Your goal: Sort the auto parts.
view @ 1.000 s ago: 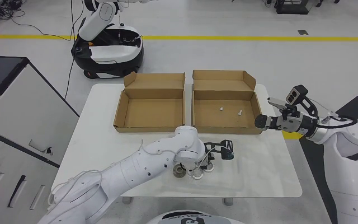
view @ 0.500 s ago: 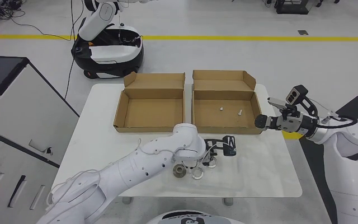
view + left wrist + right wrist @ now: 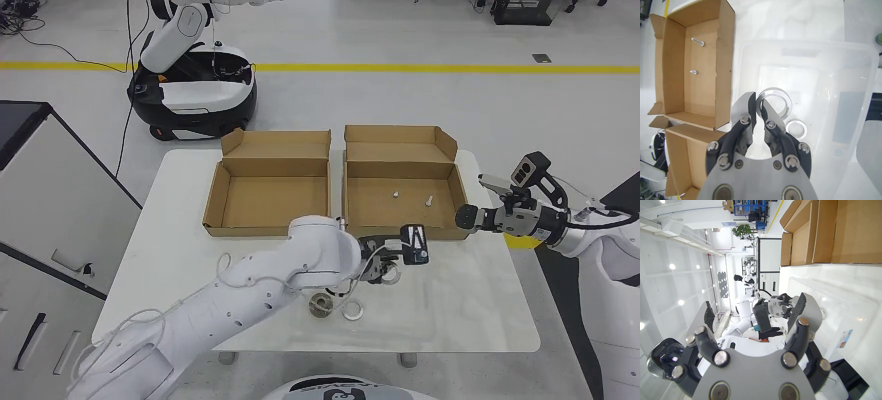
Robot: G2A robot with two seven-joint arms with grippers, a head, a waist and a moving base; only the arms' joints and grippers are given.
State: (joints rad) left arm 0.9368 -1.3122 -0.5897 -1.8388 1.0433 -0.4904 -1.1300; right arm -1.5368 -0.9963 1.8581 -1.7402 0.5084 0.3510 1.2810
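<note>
My left gripper (image 3: 758,106) is shut on the rim of a wide metal ring (image 3: 779,94) and holds it above a clear plastic bin (image 3: 867,91). A smaller metal ring (image 3: 797,129) lies on the bin's floor. In the top view the left gripper (image 3: 384,268) hangs near the table's middle, just in front of the right cardboard box (image 3: 452,190), while two more rings (image 3: 321,304) (image 3: 352,312) lie nearer the front edge. Two bolts (image 3: 698,42) (image 3: 694,72) rest in that box. My right gripper (image 3: 465,217) stands open by the box's right front corner.
An empty left cardboard box (image 3: 212,195) sits beside the right one at the back of the white table (image 3: 470,310). Another robot (image 3: 195,80) stands behind the table. A grey cabinet (image 3: 45,210) is at the left.
My left gripper has moved right and toward the boxes, lifting the wide ring away from the other rings. The right arm has stayed still.
</note>
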